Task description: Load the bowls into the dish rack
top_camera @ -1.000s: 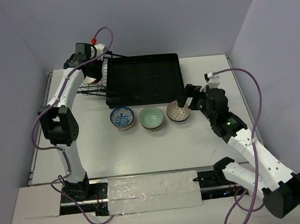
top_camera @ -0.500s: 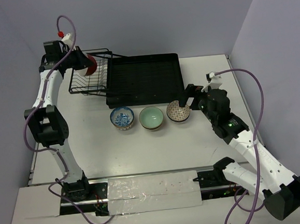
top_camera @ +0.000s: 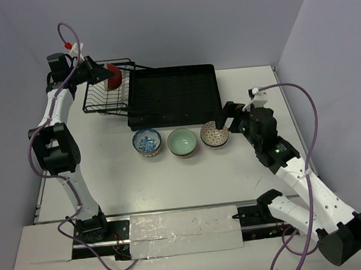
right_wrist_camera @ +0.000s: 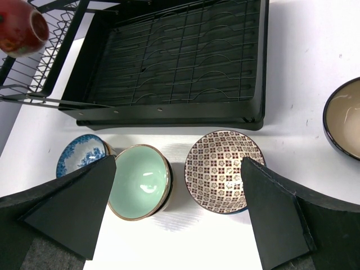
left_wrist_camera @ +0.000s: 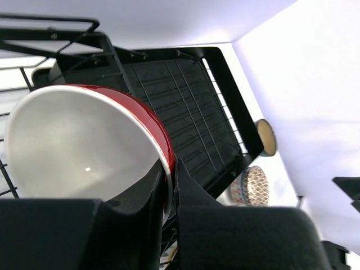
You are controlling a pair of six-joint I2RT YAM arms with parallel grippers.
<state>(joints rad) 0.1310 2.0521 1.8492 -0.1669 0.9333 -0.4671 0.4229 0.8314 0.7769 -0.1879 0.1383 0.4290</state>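
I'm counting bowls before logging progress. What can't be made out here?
Right wrist: the edge cuts off the beige bowl; a finger hides part of the blue bowl.
Top: the right arm hides the beige bowl.
Left wrist: the left hand covers the red bowl's lower rim; contact with the rack unclear.

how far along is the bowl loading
Nothing sits in the dish rack yet. In hand: the left gripper grips the red bowl at the wire basket. Left on the table: blue bowl, green bowl, patterned bowl below the open right gripper, dark-rimmed bowl.
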